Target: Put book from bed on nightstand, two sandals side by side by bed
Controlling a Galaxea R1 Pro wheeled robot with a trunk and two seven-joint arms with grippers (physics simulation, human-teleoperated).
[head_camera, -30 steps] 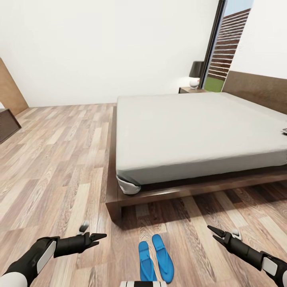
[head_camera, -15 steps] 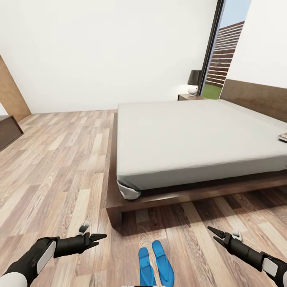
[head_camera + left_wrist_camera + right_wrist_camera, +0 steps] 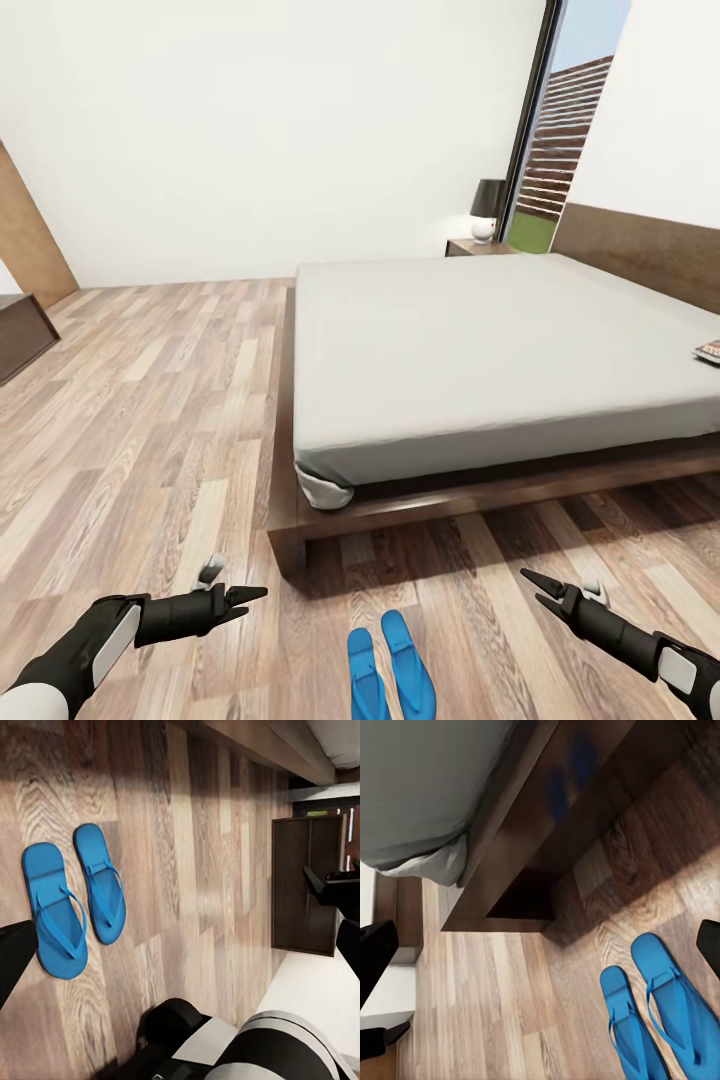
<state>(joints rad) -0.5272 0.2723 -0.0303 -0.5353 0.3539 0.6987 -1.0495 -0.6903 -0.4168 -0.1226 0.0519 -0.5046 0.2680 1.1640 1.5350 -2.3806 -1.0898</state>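
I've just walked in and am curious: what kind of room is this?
Most likely a bedroom: a large low bed, a nightstand with a lamp beside it, and blue sandals on the wooden floor.

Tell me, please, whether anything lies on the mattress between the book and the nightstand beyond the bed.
Nothing visible does. The book sits at the bed's right edge in the head view, and bare grey mattress runs from it to the nightstand with its lamp.

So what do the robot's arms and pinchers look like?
Each arm is mostly black, with a white band near the elbow end. The left gripper and the right gripper both end in two thin, pointed black fingers, like a beak. A small light-grey knob sticks up just behind each gripper. I can't see any cables or writing on them.
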